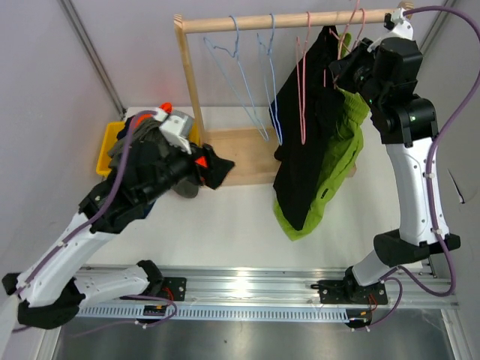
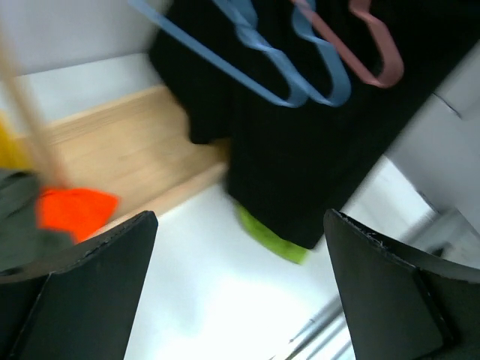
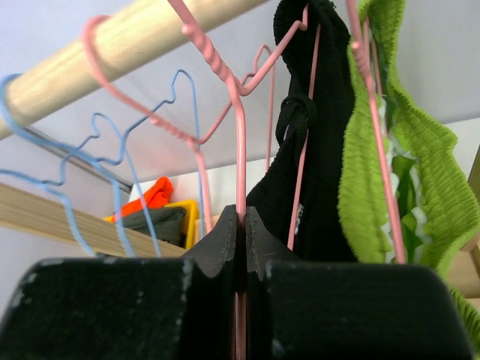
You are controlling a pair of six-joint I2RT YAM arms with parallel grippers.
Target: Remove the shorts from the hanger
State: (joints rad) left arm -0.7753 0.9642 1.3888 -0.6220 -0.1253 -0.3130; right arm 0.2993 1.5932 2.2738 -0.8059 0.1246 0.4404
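White table [image 1: 225,217], grey walls, wooden rack with its rail [image 1: 285,21] across the back. Right gripper [image 3: 240,225]: clenched on a pink hanger [image 3: 240,150] wire beside the black shorts [image 1: 304,142]; I cannot tell whether that wire carries them. Left gripper [image 2: 238,225]: released, empty, raised near the yellow bin [image 1: 107,150]. Handling, my judgement: I would pin the hanger steady, bring the left over to the black hem and draw straight down, slowly, so the hook stays on the rail. Black shorts: hung from the rail, long axis vertical, waistband up, legs pointing at the table. Green shorts [image 1: 341,157]: touching them on the right, same hang.
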